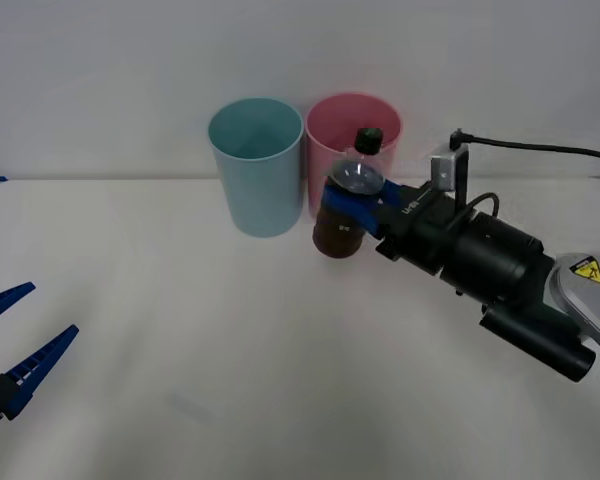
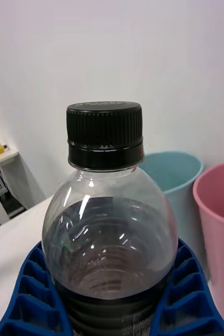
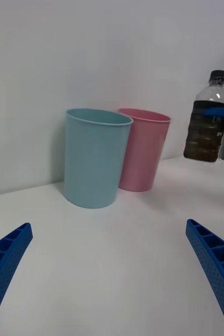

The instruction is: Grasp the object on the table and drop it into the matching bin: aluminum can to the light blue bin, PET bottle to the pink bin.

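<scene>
A plain white wall backs the white table (image 1: 180,330), at whose far edge the light blue bin (image 1: 256,165) and the pink bin (image 1: 352,150) stand side by side, nearly touching. The right gripper (image 1: 365,200) is clamped on the PET bottle (image 1: 348,200), its blue ribbed fingers (image 2: 188,294) pressing both sides of the body just below the shoulder, with the black cap upright and dark liquid filling most of the bottle. The left wrist view shows the bottle lifted clear of the tabletop, hanging to the right of the pink bin and roughly level with its rim. The step in hand looks like the carry to the drop: to do it well, the arm should lift a little more so the bottle's base clears the pink rim, travel forward until the bottle sits over the middle of that opening rather than toward the blue bin beside it, and only then let the fingers part, since a release too near the rim could tip the bin or bounce the bottle out. The right arm reaches in diagonally from the near right, forearm almost level, wrist pointing toward the bins. The left gripper (image 1: 20,350) hangs well above the near left of the table, fingers spread wide and holding nothing.
</scene>
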Controlling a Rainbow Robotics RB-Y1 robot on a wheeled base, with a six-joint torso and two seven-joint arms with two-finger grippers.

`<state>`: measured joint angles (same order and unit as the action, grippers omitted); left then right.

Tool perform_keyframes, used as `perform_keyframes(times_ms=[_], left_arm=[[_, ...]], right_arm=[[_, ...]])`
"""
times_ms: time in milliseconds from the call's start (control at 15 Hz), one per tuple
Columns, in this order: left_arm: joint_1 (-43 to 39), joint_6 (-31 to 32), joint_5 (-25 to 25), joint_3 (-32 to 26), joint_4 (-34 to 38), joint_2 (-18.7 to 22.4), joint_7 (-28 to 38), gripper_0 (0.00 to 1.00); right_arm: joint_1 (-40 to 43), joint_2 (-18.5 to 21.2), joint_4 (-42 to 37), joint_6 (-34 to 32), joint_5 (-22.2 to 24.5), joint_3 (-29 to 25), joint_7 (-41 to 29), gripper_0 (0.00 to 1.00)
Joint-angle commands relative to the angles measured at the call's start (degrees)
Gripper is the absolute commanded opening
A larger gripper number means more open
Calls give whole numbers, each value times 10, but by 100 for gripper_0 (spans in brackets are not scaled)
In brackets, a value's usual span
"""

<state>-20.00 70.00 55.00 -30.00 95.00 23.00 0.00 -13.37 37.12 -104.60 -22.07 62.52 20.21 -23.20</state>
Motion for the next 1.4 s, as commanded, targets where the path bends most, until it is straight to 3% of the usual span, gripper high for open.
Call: perform_keyframes(times_ms=[67, 267, 667, 1133, 1400], left_arm=[[0, 0, 0, 0, 0, 0, 0, 100], [0, 0, 0, 0, 0, 0, 0, 100], [0, 0, 0, 0, 0, 0, 0, 100], [0, 0, 0, 0, 0, 0, 0, 100], [0, 0, 0, 0, 0, 0, 0, 100]], right_arm=[[18, 20, -39, -32, -47, -45, -2, 0], [22, 35, -57, -73, -85, -98, -2, 0], [-3, 76, -61, -73, -103, -143, -16, 0], [-155, 80, 82, -74, -82, -96, -20, 0], [-220, 49, 161, -75, -35, -79, -20, 0]])
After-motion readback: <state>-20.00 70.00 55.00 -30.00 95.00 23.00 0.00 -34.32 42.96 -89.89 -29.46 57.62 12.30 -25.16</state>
